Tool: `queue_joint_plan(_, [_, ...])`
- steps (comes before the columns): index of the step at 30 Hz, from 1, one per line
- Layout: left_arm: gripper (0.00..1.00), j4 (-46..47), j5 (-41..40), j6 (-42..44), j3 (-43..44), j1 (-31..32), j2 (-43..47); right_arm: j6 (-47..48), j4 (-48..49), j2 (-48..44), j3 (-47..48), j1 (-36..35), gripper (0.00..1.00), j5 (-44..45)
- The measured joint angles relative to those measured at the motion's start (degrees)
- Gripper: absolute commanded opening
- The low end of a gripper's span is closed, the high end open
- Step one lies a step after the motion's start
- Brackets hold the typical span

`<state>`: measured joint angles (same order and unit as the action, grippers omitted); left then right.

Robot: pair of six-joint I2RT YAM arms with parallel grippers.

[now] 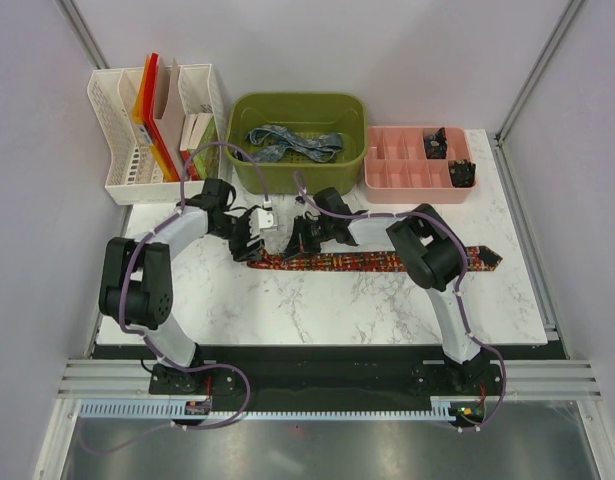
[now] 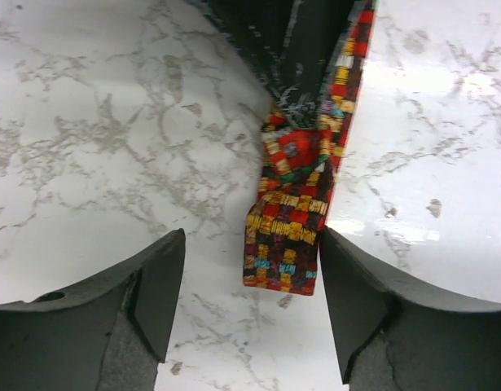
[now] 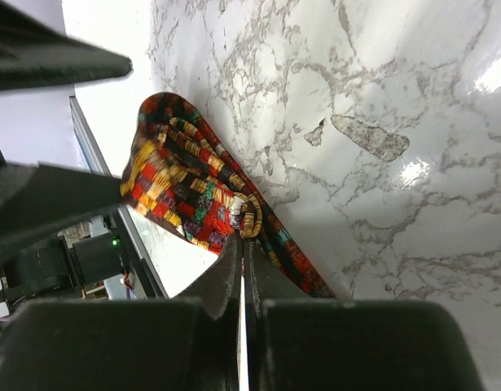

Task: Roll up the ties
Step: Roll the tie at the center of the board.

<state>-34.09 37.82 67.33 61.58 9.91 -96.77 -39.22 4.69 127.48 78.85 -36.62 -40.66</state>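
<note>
Where the marble worktop [image 1: 317, 305] lies open in the overhead view, the red tie [image 1: 387, 262] stretches flat across its middle, running from nine o'clock to three o'clock, its broad pointed end out at three o'clock and its narrow end under the two wrists. The cloth is a dense weave of small red, orange and yellow blocks with flecks of teal on a dark ground. Its underside shows black where it is turned over.

The left pincer [image 2: 250, 269] stands open over the narrow end. In its own camera the squared-off tip of the tie lies on the marble between the two dark fingers [image 2: 152, 285], just beside the one at three o'clock and well clear of the one at nine o'clock. Neither finger grips it.

The right pincer [image 3: 242, 252] is closed, its tips pressed together. A fold of the tie bunches right at those tips and a loop of cloth stands up from the worktop towards ten o'clock in that view. It appears to have the fold nipped, though the contact itself is hard to see.

The blue-grey tie [image 1: 292, 143] lies loosely heaped in the green bin [image 1: 347, 172] at twelve o'clock. A white rack [image 1: 112, 120] stands at ten o'clock and a pink tray [image 1: 407, 192] at one o'clock.
</note>
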Motion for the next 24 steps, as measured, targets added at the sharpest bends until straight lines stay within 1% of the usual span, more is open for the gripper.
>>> queue_joint_plan(6, [0.83,-1.1,1.8,1.6,-1.4,1.5,1.5,-1.0,0.9,0.0,-0.4,0.0,0.0,0.0])
queue_joint_plan(9, [0.81,-1.1,1.7,2.2,-1.4,2.5,1.5,-1.9,1.7,0.0,-0.7,0.0,0.0,0.0])
queue_joint_plan(10, [0.79,-1.1,1.6,2.3,-1.4,2.8,1.4,-2.2,2.1,0.0,-0.9,0.0,0.0,0.0])
queue_joint_plan(11, [0.74,-1.1,1.5,2.5,-1.4,3.1,1.1,-2.6,2.4,0.0,-1.0,0.0,0.0,0.0])
queue_joint_plan(13, [0.68,-1.1,1.2,2.7,-1.4,3.5,0.0,-3.1,3.0,0.0,-1.2,0.0,0.0,0.0])
queue_joint_plan(14, [0.61,-1.1,1.0,2.8,-1.4,3.8,-0.7,-3.2,3.2,0.0,-1.3,0.0,0.01,0.0])
queue_joint_plan(18, [0.5,-1.4,0.5,2.8,-1.4,4.0,-2.3,-3.7,4.0,0.0,-1.6,0.1,0.05,-0.3])
queue_joint_plan(19, [0.48,-1.4,0.4,2.8,-1.4,4.0,-2.3,-3.8,4.3,0.0,-1.7,0.1,0.12,-0.5])
queue_joint_plan(20, [0.45,-1.4,0.4,2.8,-1.3,4.0,-2.3,-4.0,4.6,0.0,-1.9,0.2,0.15,-0.6])
queue_joint_plan(22, [0.42,-1.4,0.5,2.8,-1.1,4.0,-2.3,-4.6,5.0,0.0,-2.1,0.2,0.22,-1.1])
queue_joint_plan(24, [0.4,-1.4,0.9,2.8,-1.1,4.0,-2.3,-4.9,5.4,0.0,-2.2,0.3,0.25,-1.6])
